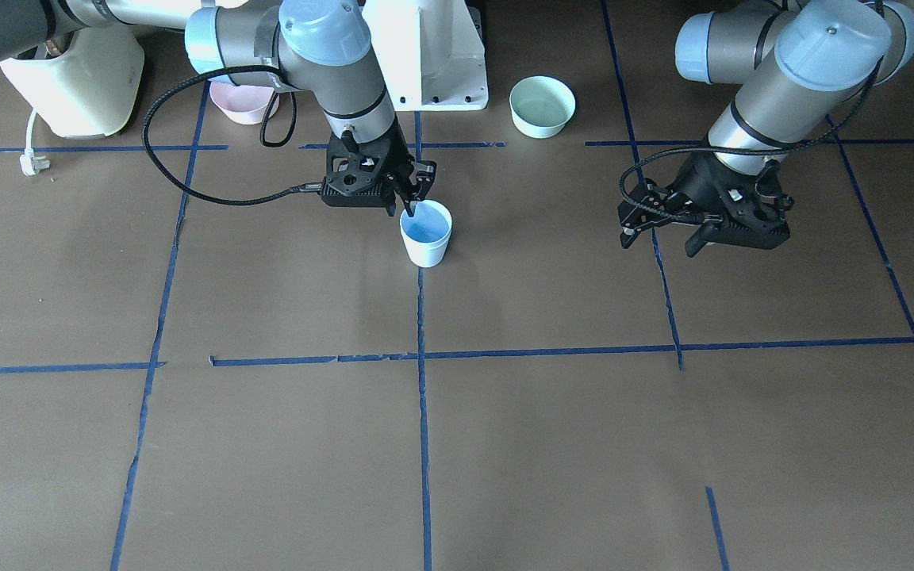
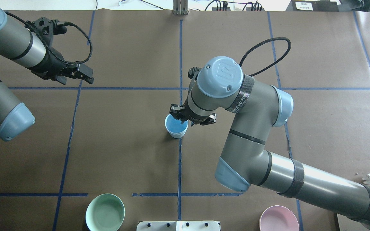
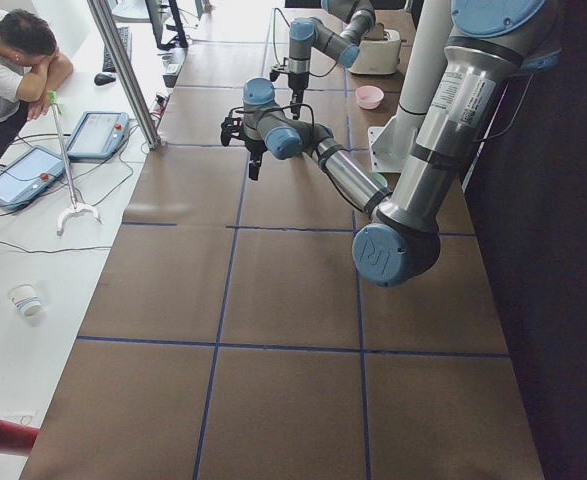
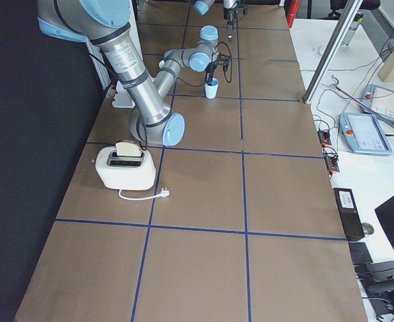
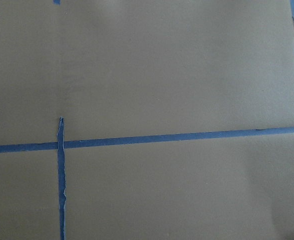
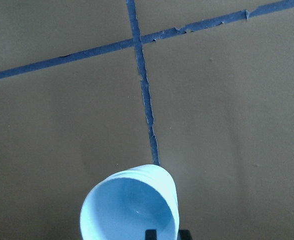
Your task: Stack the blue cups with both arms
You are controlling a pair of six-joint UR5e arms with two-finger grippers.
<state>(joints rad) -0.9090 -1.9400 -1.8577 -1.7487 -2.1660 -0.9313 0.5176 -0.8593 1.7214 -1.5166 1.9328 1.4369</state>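
One pale blue cup (image 1: pixel 425 232) stands upright on the brown table at its middle, on a blue tape line. It also shows in the overhead view (image 2: pixel 176 125) and the right wrist view (image 6: pixel 129 207), where its rim looks doubled, as if one cup sat inside another. No separate second cup shows. My right gripper (image 1: pixel 410 208) hangs straight down over the cup's edge, fingers opening, letting go of the rim (image 2: pixel 182 121). My left gripper (image 1: pixel 659 244) is open and empty, apart from the cup and above the bare table (image 2: pixel 75 79).
A mint-green bowl (image 1: pixel 542 105) and a pink bowl (image 1: pixel 243 103) stand near the robot's white pedestal (image 1: pixel 425 55). A cream toaster (image 1: pixel 76 79) with a loose plug (image 1: pixel 28 162) sits at the right arm's end of the table. Blue tape lines cross the brown cover.
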